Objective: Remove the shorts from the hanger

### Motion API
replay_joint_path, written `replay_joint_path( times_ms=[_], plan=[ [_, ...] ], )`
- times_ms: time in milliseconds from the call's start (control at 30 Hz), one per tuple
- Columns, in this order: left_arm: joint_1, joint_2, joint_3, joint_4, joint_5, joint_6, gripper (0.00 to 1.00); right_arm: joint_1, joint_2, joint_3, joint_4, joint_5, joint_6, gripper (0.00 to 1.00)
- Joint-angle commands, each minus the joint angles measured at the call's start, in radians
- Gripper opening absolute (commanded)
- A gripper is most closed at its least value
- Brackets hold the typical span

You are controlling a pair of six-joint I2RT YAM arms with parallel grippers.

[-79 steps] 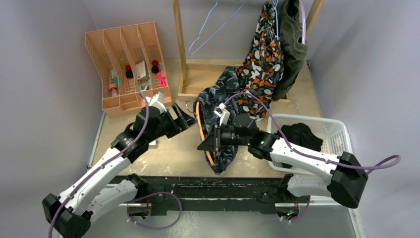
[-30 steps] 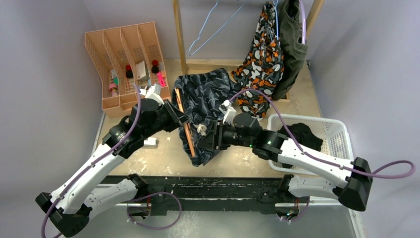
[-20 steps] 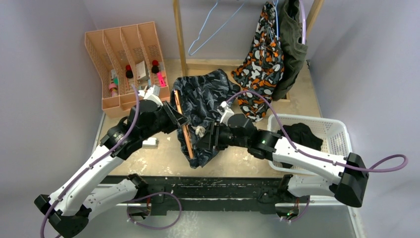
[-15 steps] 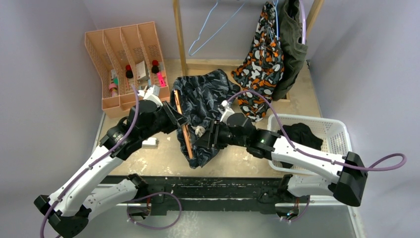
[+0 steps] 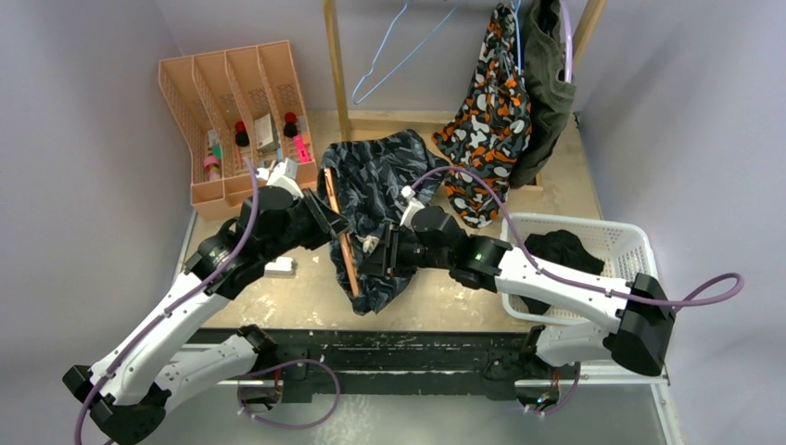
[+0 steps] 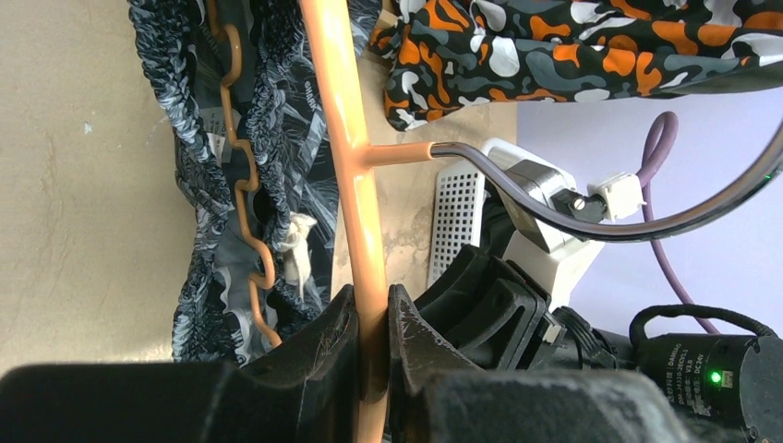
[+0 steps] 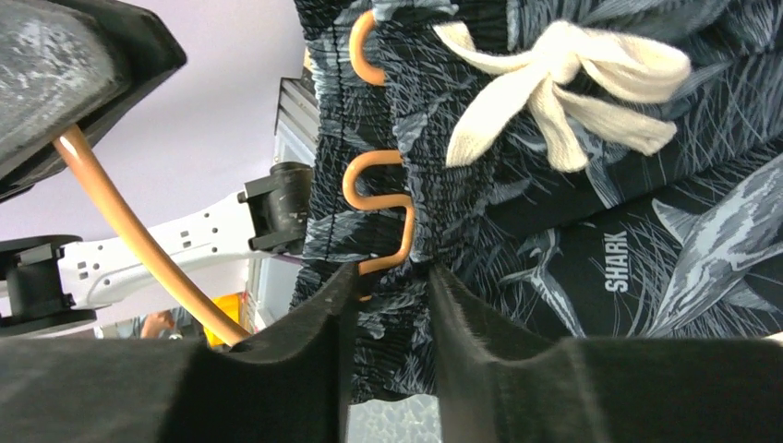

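Now pinched on the orange hanger (image 6: 337, 111), the left gripper (image 6: 369, 323) holds; the right gripper (image 7: 386, 305) has narrowed, pinching the shark-print shorts (image 7: 572, 240).

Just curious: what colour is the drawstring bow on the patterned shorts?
The drawstring is cream-white, clearest in the right wrist view.

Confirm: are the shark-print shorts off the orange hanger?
Not off: the orange hanger has its wavy bar inside the waistband of the shark-print shorts.

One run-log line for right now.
left end effector: shut on orange hanger | right end effector: astride waistband of patterned shorts, grip unclear | black shorts: in basket
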Motion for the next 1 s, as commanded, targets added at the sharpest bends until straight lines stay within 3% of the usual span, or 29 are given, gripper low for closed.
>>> replay_joint_path(
  times_ms=[0,100,167,467,700,967],
  plan=[
    [-0.002,-0.035,0.083,0.044,-0.058,0.025,0.00,0.014,-0.003,0.063,-0.063,-0.003,-0.051,0.27],
    [-0.001,-0.039,0.106,0.041,-0.097,0.022,0.00,0.024,-0.029,0.042,-0.077,-0.001,-0.055,0.06],
    [-0.002,-0.040,0.121,0.031,-0.125,0.024,0.00,0.030,-0.070,-0.006,-0.072,0.009,-0.037,0.00],
    [-0.001,-0.048,0.146,0.005,-0.168,0.020,0.00,0.031,-0.208,-0.116,0.020,-0.099,-0.063,0.00],
    [-0.002,-0.004,0.148,0.014,-0.181,-0.018,0.00,0.045,-0.182,-0.058,0.090,-0.175,-0.118,0.00],
    [-0.001,0.022,0.147,0.053,-0.223,-0.065,0.00,0.156,-0.075,0.012,0.060,-0.187,-0.182,0.00]
  ],
)
